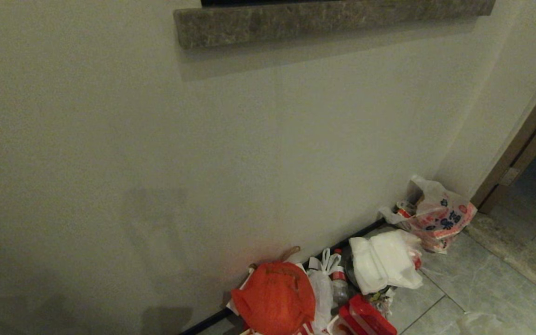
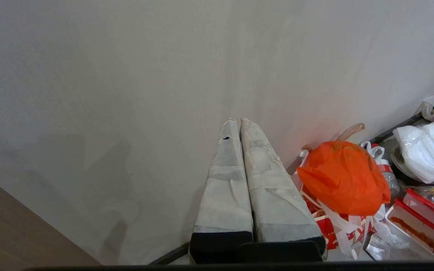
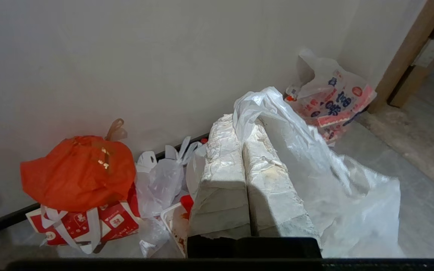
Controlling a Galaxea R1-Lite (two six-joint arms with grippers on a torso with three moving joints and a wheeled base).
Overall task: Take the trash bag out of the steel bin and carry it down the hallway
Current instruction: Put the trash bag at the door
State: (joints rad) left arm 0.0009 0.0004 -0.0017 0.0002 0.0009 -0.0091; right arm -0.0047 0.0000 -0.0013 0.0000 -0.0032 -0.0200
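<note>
My right gripper (image 3: 239, 120) has its two padded fingers pressed together, and a thin translucent white trash bag (image 3: 315, 169) is pinched between their tips. The bag drapes off the fingers and hangs down over the grey floor tiles (image 3: 420, 203); I cannot make out any green print on the part that shows. My left gripper (image 2: 239, 121) is also pressed together, with nothing between its fingers, and it points at the plain cream wall (image 2: 126, 75).

Neither gripper shows from my head camera. There I see a heap of rubbish along the dark baseboard (image 1: 356, 235) at the foot of the wall: an orange-red bag (image 1: 275, 295) sitting on a red and white printed paper bag (image 3: 85, 222), just beside it a small knotted clear bag (image 1: 321, 284) and a plastic bottle (image 1: 339, 284) with a red label, then a stack of white foam trays (image 1: 384, 263). A red-lidded food box (image 1: 370, 316) lies in front of these. Further along, near the corner, a printed bag with blue and red marks (image 1: 435, 216) leans at the wall. A brown door frame (image 1: 524, 139) stands beyond it, and a stone ledge (image 1: 333, 21) juts from the wall above.
</note>
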